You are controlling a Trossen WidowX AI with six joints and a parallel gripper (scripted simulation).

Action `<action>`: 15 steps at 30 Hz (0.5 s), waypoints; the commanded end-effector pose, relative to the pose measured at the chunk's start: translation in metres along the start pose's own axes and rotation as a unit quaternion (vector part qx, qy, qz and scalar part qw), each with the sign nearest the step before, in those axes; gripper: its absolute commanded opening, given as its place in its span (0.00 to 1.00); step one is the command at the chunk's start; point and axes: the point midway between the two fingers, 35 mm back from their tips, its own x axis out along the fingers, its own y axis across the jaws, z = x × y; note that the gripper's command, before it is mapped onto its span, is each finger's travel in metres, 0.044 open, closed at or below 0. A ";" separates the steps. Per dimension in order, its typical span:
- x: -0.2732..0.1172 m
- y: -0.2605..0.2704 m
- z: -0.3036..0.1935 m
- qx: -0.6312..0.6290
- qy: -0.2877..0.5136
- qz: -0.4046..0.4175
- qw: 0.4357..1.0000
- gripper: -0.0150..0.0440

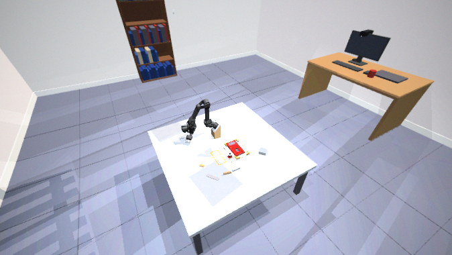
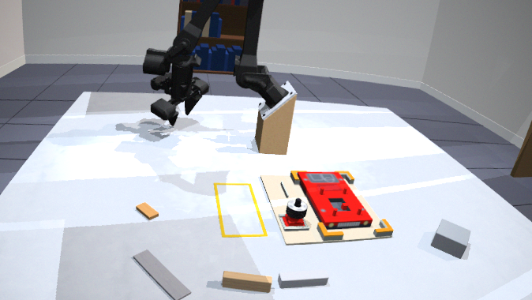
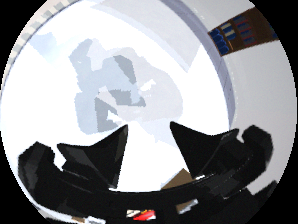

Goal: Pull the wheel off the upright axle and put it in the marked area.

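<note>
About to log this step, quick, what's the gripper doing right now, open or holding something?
Gripper: open, jaws partly apart, holding nothing, hanging over the table far from the wheel, which sits on its axle.
</note>
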 end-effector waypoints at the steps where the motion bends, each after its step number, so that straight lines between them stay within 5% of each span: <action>1: -0.003 0.045 -0.014 -0.086 0.044 0.036 0.995 0.76; 15: -0.048 0.166 -0.104 -0.365 0.135 0.123 0.913 0.76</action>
